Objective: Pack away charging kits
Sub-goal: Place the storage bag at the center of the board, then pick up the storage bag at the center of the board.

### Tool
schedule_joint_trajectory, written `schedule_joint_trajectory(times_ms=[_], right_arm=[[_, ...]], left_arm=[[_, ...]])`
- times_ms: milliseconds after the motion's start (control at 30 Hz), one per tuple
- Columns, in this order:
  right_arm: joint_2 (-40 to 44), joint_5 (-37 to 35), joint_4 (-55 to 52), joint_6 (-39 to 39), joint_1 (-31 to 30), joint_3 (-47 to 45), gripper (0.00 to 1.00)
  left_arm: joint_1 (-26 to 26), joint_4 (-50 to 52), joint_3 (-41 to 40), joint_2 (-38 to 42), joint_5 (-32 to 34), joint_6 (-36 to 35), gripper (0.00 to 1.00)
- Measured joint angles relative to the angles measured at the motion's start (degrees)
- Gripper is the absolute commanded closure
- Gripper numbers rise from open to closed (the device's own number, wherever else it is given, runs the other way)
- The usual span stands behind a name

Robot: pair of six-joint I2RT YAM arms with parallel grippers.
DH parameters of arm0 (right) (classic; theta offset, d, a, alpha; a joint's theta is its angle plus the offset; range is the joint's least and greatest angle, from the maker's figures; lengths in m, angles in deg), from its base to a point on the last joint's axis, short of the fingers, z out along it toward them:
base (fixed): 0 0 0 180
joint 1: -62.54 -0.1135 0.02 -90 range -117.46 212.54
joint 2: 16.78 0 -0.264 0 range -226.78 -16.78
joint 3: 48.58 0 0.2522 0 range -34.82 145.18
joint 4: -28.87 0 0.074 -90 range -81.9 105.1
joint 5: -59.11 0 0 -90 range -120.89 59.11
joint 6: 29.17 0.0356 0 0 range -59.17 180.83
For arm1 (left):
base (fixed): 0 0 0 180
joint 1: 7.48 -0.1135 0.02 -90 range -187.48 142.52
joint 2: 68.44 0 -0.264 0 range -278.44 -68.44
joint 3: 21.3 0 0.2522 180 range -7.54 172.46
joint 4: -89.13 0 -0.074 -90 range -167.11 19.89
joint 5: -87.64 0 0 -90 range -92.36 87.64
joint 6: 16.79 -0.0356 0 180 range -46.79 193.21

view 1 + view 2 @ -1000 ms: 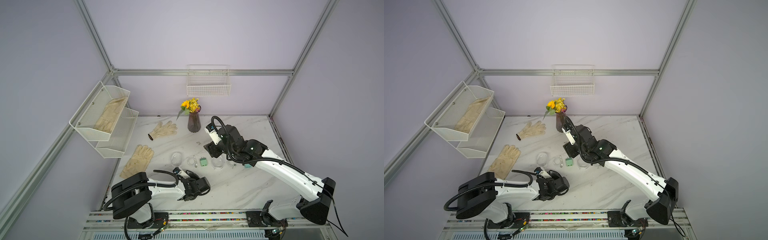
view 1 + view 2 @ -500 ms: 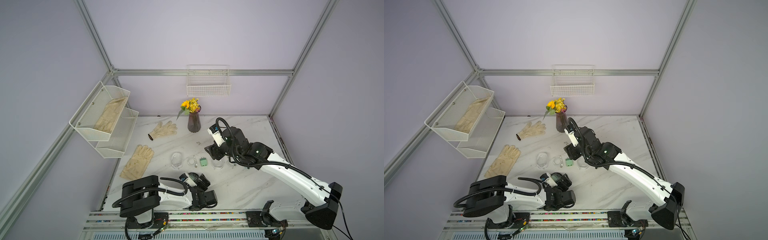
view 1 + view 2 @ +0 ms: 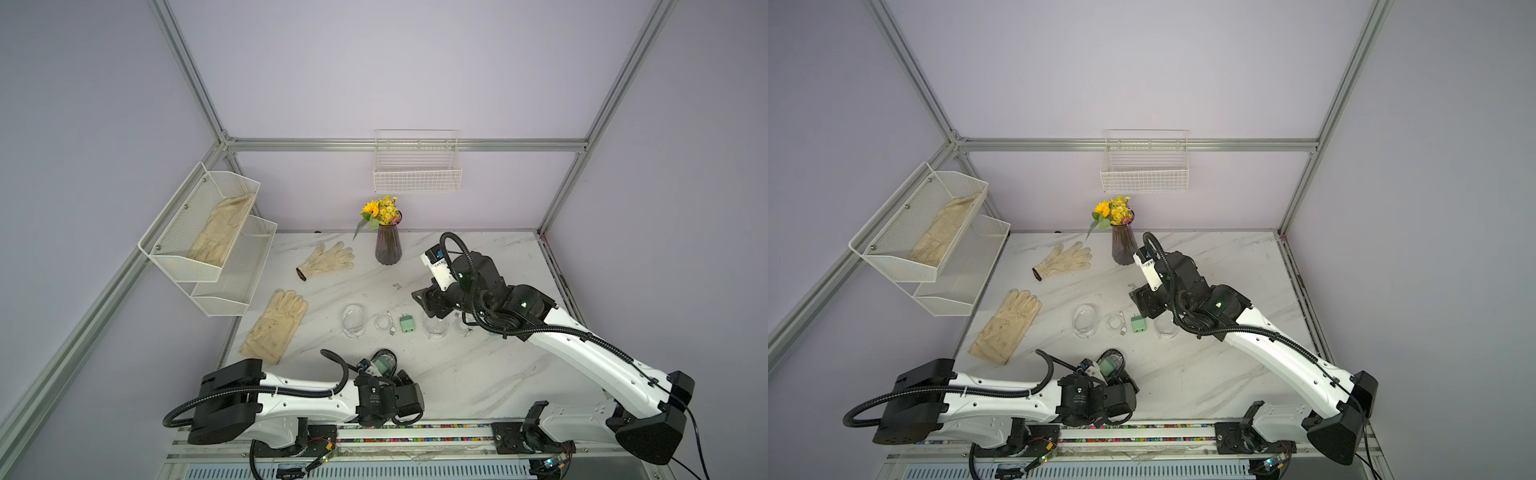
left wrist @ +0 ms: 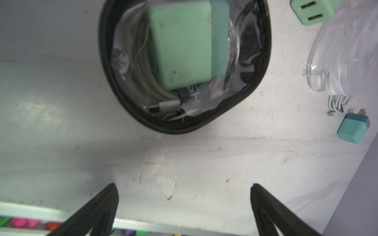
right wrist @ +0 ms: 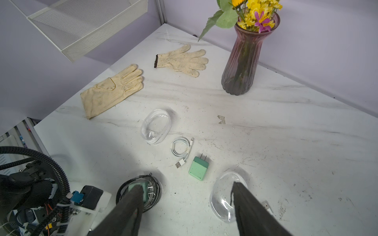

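Observation:
A black-rimmed case [image 4: 184, 65] lies near the table's front edge, holding a mint green adapter and a coiled cable; it also shows in a top view as the packed case [image 3: 384, 361]. My left gripper [image 4: 183, 186] is open and empty, just short of this case. A loose mint adapter [image 3: 407, 324] and a coiled white cable [image 3: 384, 323] lie mid-table. A teal-blue adapter [image 4: 352, 127] and another cable [image 4: 337, 102] lie beside a clear case [image 5: 225, 196]. My right gripper [image 5: 186, 186] hovers open above the table by that case, holding nothing.
An empty clear case [image 3: 354, 320] sits left of the coiled cable. Two cream gloves [image 3: 328, 259] [image 3: 276, 326] lie at the left, a flower vase [image 3: 387, 245] at the back. A mesh shelf [image 3: 216, 245] and a wire basket [image 3: 417, 166] hang on the walls.
My left gripper has opened, let go of the packed case and drawn back toward the front edge. The right gripper has shifted slightly right and widened a little.

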Motion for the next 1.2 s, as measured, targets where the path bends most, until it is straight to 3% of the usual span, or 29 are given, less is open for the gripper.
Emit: schedule_joint_trajectory(times_ms=[167, 300, 433, 633, 900, 1200], right_arm=[[0.00, 4.07, 0.07, 0.70, 7.15, 0.00, 0.27], [0.31, 6.05, 2.19, 2.78, 14.80, -1.70, 0.27], [1.81, 7.76, 5.29, 5.49, 19.50, -7.78, 0.27], [6.75, 9.14, 7.80, 8.96, 30.32, -13.97, 0.26], [15.30, 12.02, 18.60, 14.19, 39.85, -22.71, 0.27], [15.69, 16.87, 23.87, 15.65, 42.93, -27.26, 0.27]], left_arm=[[-3.34, 4.63, 1.88, 4.66, -3.61, -9.79, 0.10], [-13.73, 10.73, 12.35, 1.31, -6.40, -27.50, 0.15], [-20.11, 16.79, 33.03, -11.63, -6.51, -45.51, 0.15], [-21.18, 20.61, 56.63, -31.65, -5.18, -61.64, 0.10], [-21.40, 29.18, 75.10, -54.01, -2.03, -69.40, 0.06], [-21.68, 33.81, 82.47, -59.76, 3.61, -73.22, 0.06]])
